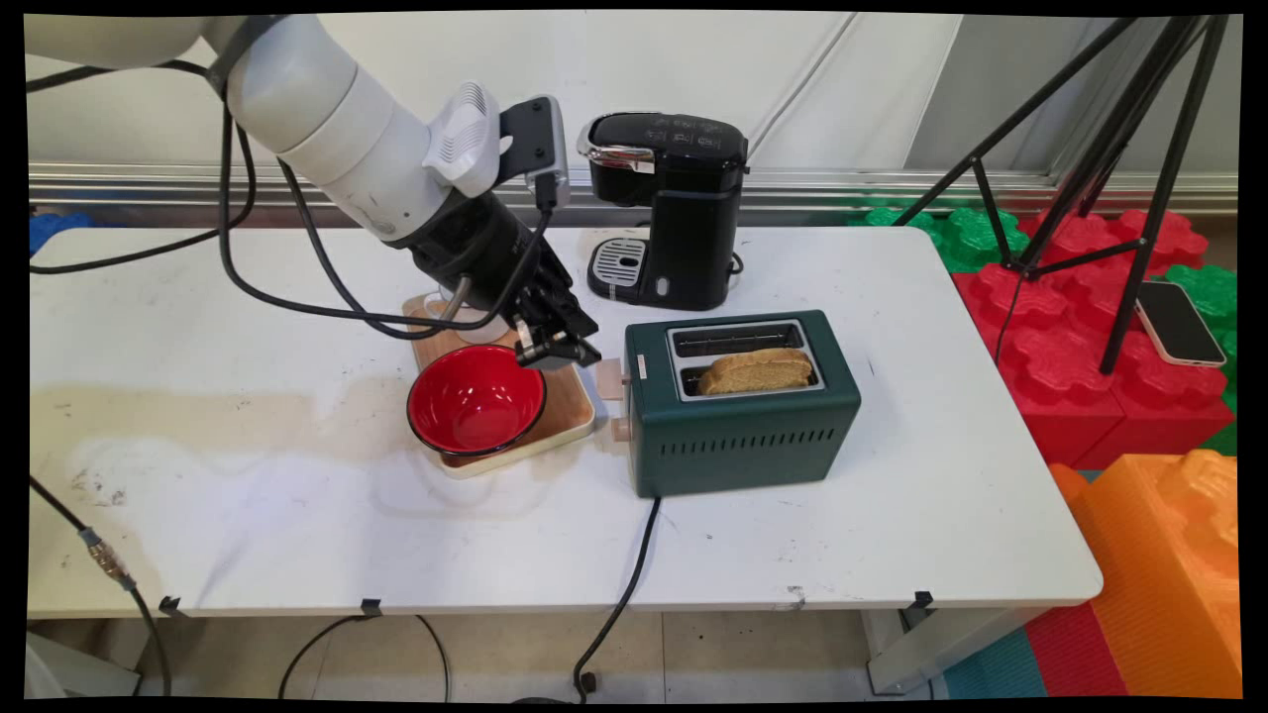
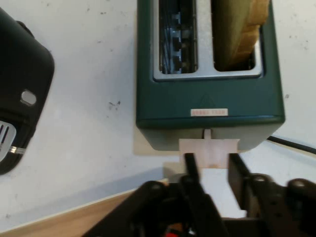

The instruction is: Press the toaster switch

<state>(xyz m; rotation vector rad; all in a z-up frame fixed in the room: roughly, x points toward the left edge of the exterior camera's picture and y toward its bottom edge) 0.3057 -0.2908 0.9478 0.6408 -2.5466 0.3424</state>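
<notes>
Resting in the toaster (image 1: 743,416), the bread (image 1: 758,369) is seen still up. The lever (image 2: 208,151) is framed by the end effector (image 2: 211,165), fingers apart, not yet pushed down.

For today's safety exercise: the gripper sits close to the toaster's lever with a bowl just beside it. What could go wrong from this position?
1. The gripper straddles the toaster's lever with open fingers; off-centre, it might slip off the lever.
2. The red bowl lies right beside the gripper on the wooden tray; a sideways move could knock it.
3. A hard push may shove the green toaster, whose bread slice stands proud.
</notes>
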